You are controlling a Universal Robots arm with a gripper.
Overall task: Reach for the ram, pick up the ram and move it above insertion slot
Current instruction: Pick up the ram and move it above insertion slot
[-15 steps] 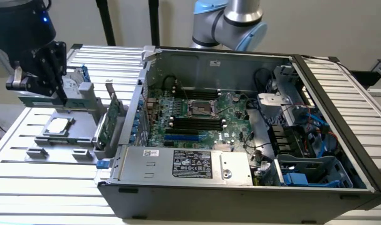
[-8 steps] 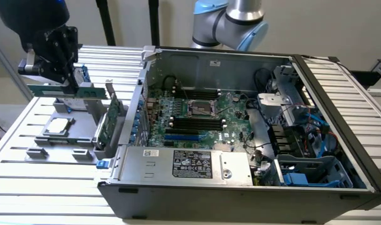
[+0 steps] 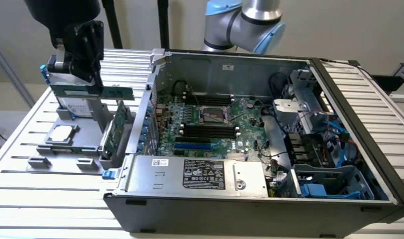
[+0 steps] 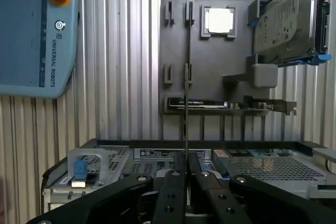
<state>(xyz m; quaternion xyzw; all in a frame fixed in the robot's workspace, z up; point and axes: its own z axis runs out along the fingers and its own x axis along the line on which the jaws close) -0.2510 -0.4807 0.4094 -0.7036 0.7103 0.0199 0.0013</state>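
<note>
1. One black two-fingered hand (image 4: 186, 182) is pinching the ram (image 3: 118, 92), a long thin green circuit-board stick, seen edge-on in the wrist view between the pressed fingers (image 4: 172, 192).
2. In the exterior view the ram hangs lifted above the grey parts holder (image 3: 72, 147), at that view's left, outside the open grey computer case (image 3: 255, 199).
3. The holder rests on the slatted metal worktop (image 3: 29, 179), carrying a silver hard drive with blue rails (image 3: 72, 102), a square processor chip (image 3: 61, 133) and a taller green expansion card (image 3: 116, 130).

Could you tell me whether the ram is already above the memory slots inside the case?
No, the ram is over the grey parts tray, outside the computer case on the exterior view's left.
</note>
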